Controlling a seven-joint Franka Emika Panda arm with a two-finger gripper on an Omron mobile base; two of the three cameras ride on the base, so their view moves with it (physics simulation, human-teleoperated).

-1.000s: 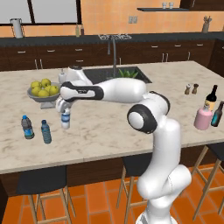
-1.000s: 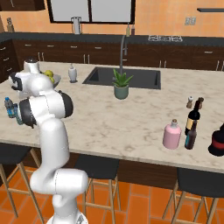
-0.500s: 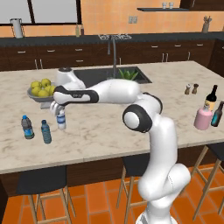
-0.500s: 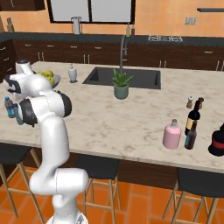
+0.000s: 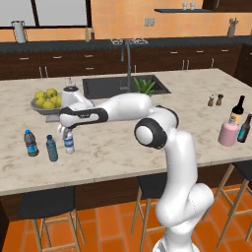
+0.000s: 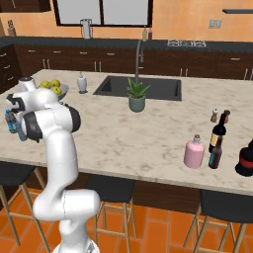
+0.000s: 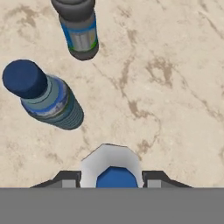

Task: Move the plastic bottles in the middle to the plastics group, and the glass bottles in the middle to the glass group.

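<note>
Far left of counter (image 5: pixel 123 152): two blue-capped water bottles (image 5: pixel 31 143) (image 5: pixel 51 148). Just right of them, gripper (image 5: pixel 67 134) clamps white water bottle (image 5: pixel 69 143) upright at the countertop. Far right: pink bottle (image 5: pixel 228 133), slim dark bottle (image 5: pixel 243 129), wine bottle (image 5: pixel 238 110) together.

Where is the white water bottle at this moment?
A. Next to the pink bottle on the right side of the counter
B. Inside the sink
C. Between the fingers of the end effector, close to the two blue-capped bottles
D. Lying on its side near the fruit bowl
C. The water bottle stands upright under the end effector, just right of the two blue-capped bottles; the hand view shows it between the fingers.
</note>
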